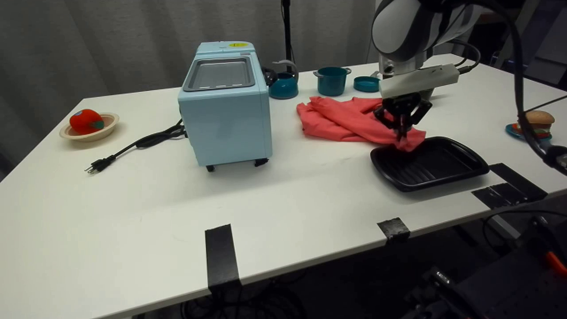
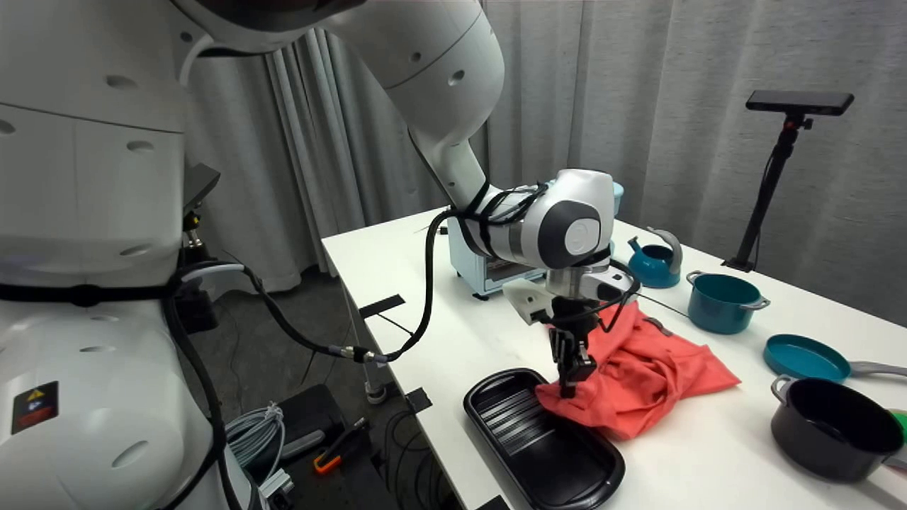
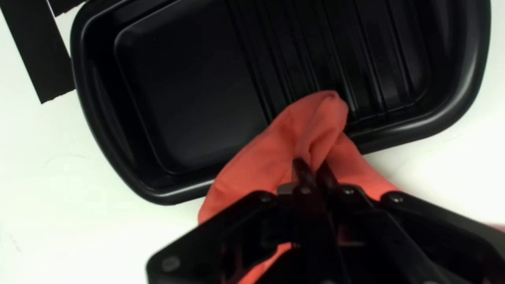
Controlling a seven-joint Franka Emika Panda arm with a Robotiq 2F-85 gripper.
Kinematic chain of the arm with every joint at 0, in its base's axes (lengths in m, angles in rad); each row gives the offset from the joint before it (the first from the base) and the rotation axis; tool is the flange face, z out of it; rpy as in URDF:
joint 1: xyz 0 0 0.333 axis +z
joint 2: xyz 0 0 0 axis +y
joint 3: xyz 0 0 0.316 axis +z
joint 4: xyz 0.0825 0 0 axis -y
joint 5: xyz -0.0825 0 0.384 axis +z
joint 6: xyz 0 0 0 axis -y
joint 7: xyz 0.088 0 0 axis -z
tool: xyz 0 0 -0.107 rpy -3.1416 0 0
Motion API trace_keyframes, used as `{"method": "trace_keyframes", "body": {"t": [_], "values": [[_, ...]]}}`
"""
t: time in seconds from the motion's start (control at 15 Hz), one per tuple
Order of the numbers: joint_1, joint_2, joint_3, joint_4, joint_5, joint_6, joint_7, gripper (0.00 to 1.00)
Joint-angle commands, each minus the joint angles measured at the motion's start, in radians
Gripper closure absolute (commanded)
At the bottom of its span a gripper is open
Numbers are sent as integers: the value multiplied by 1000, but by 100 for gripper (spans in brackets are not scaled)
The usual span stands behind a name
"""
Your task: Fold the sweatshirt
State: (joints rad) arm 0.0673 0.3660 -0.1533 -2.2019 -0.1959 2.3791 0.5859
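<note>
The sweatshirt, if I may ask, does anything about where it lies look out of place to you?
Yes: one end of the sweatshirt reaches over the rim of the black pan, and the gripper pinches it there. That looks odd, since the pan could well get in the way of folding.

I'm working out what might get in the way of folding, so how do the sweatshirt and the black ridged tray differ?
Colour: the sweatshirt is coral-red, while the tray is black. Shape: the sweatshirt is soft and rumpled, while the tray has a raised rim and looks rigid. State: the fingers pinch part of the sweatshirt, while nothing grips the tray. Shared: both rest, at least in part, on the white table.
</note>
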Motion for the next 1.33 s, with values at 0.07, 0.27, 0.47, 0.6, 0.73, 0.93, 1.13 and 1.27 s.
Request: {"method": "trace_keyframes", "body": {"t": [0.07,0.27,0.47,0.6,0.73,0.93,1.13,1.27], "values": [[-7,-34,-19,28,-18,-1,-12,98],[-1,-21,-54,93,-69,3,33,98],[3,11,-87,178,-126,25,105,98],[8,38,-103,230,-150,64,185,98],[21,76,-116,279,-177,112,277,98],[63,144,-151,347,-237,169,450,98],[116,215,-197,412,-308,171,616,98],[151,246,-226,438,-349,154,720,68]]}}
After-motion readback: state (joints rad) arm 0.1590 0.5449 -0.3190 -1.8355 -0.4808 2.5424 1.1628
